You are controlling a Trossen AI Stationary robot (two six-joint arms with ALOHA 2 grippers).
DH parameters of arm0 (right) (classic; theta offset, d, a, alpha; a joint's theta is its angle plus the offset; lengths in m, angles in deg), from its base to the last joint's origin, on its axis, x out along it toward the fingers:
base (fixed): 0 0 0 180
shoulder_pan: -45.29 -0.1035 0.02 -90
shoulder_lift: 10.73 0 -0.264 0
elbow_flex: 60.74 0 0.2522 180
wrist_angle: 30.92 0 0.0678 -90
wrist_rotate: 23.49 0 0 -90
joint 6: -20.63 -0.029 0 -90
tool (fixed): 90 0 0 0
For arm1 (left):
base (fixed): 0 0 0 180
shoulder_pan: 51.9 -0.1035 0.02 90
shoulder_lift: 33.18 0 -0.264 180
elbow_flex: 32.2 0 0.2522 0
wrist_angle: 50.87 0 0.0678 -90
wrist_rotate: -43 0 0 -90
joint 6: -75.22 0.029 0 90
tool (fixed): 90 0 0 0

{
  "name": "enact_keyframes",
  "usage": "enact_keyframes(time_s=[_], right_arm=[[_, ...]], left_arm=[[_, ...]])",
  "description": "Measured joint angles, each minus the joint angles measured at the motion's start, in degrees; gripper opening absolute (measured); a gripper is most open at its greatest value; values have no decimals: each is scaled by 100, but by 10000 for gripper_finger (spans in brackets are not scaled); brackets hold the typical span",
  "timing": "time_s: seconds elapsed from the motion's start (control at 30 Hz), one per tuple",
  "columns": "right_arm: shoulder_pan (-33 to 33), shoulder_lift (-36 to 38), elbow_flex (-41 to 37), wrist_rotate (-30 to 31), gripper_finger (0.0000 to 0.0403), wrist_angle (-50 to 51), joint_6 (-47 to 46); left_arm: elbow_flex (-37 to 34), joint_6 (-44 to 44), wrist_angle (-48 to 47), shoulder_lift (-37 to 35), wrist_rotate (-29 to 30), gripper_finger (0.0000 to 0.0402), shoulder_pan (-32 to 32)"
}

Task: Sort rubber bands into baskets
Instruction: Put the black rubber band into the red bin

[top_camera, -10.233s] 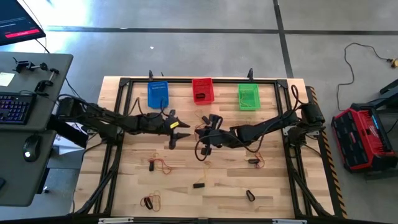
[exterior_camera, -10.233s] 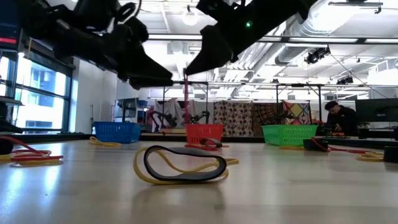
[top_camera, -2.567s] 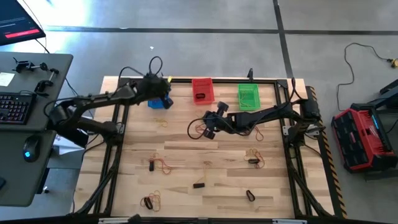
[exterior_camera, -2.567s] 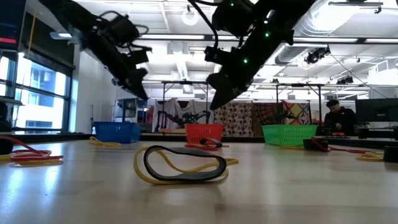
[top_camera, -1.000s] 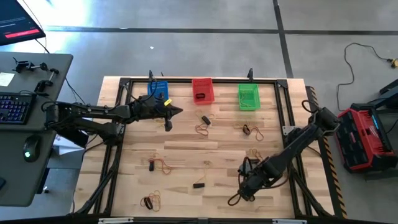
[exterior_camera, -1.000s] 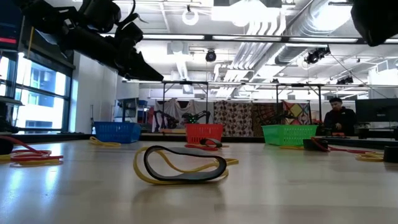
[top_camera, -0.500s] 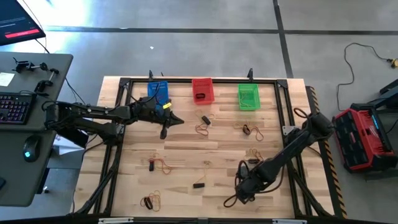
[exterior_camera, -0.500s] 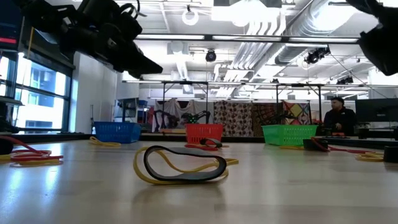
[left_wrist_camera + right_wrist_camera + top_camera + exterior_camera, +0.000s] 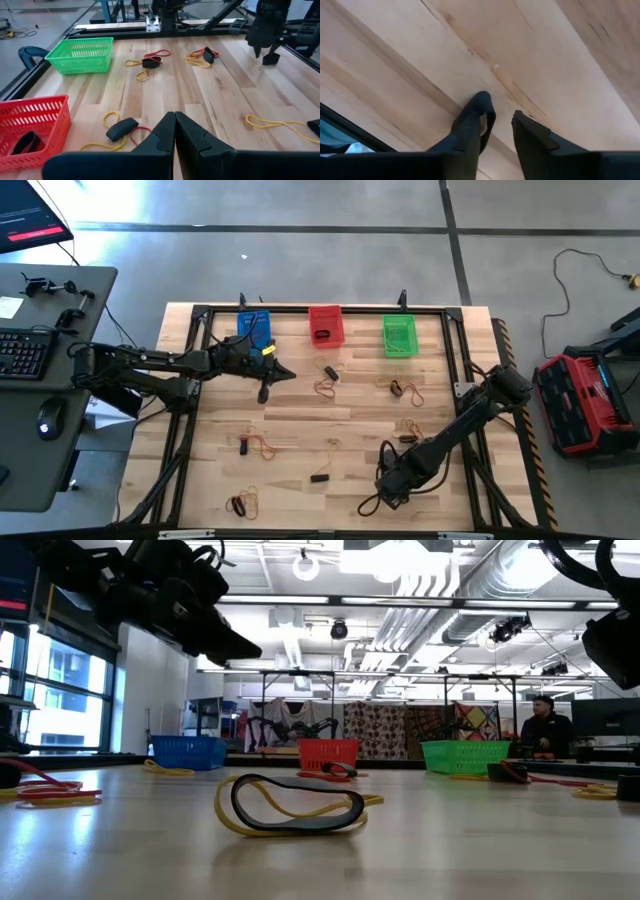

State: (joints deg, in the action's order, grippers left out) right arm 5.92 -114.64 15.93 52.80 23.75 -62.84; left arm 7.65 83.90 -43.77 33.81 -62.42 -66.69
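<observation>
Three baskets stand in a row along the far edge of the table: one blue basket, one red basket and one green basket. The red basket holds one black band, seen in the left wrist view.

The left gripper hovers just in front of the blue basket, its fingers pressed together with nothing between them.

The right gripper is down at the near edge of the table, well in front of the green basket. In the right wrist view a black rubber band lies on the wood at the tip of one finger; the fingers stand apart around it, and a firm hold cannot be told.

About eight small clusters of rubber bands lie loose on the table in front of the baskets. One black, yellow and red cluster sits just in front of the red basket, another just in front of the green basket.
</observation>
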Motion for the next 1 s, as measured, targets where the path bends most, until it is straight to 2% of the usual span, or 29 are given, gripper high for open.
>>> enact_keyframes(time_s=[0.23, 0.43, 0.63, 0.77, 0.9, 1.0], right_arm=[[11, 0, 0, 12, 9, 0, 505], [28, 0, 0, 126, 8, 42, 631], [-22, 264, 0, -73, 1, -36, 571], [-97, 609, 0, 375, 1, 119, 731], [-31, 869, 0, 1119, 0, 502, 1323], [146, 974, 0, 2162, 0, 998, 1997]], left_arm=[[0, 11, 0, 0, 81, 0, 0], [0, -1, 0, 0, 81, 0, 0], [1, -91, -2, 0, 81, 0, 0], [2, -97, -4, 0, 81, 0, 0], [4, -97, -9, 0, 81, 0, 0], [4, -97, -13, 0, 81, 0, 0]])
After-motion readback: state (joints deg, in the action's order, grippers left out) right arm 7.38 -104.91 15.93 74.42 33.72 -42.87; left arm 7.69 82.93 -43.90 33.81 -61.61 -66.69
